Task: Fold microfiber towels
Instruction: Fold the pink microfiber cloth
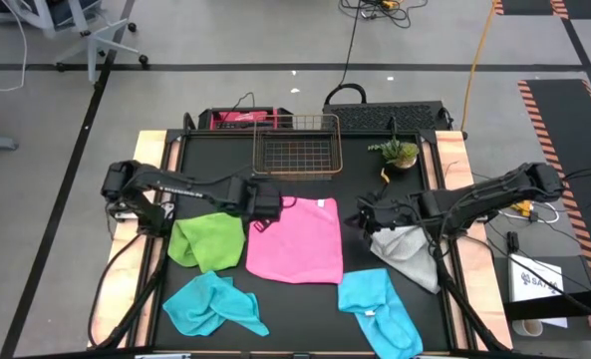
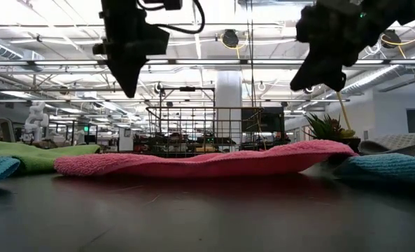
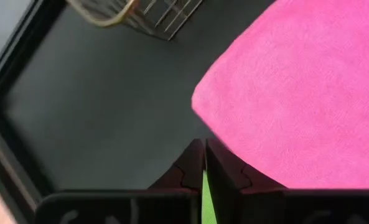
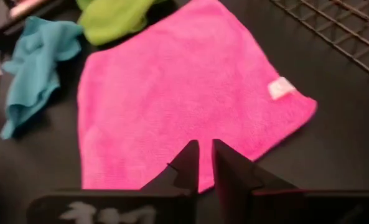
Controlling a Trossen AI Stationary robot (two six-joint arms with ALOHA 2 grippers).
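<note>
The pink towel (image 1: 297, 239) lies spread flat in the middle of the black table, with its white tag (image 4: 281, 88) at a far corner. The lime green towel (image 1: 207, 241) lies crumpled to its left and the light grey towel (image 1: 407, 249) to its right. One turquoise towel (image 1: 213, 304) lies at the near left, another (image 1: 380, 307) at the near right. My left gripper (image 3: 204, 144) hangs shut above the pink towel's far left corner. My right gripper (image 4: 206, 146) hovers off the towel's right side, its fingers a narrow gap apart with nothing between them.
The copper wire basket (image 1: 297, 145) stands at the far middle of the table, just beyond the pink towel. A small potted plant (image 1: 400, 152) stands at the far right. A black keyboard-like board (image 1: 390, 118) and a red object (image 1: 240, 120) lie behind the table's far edge.
</note>
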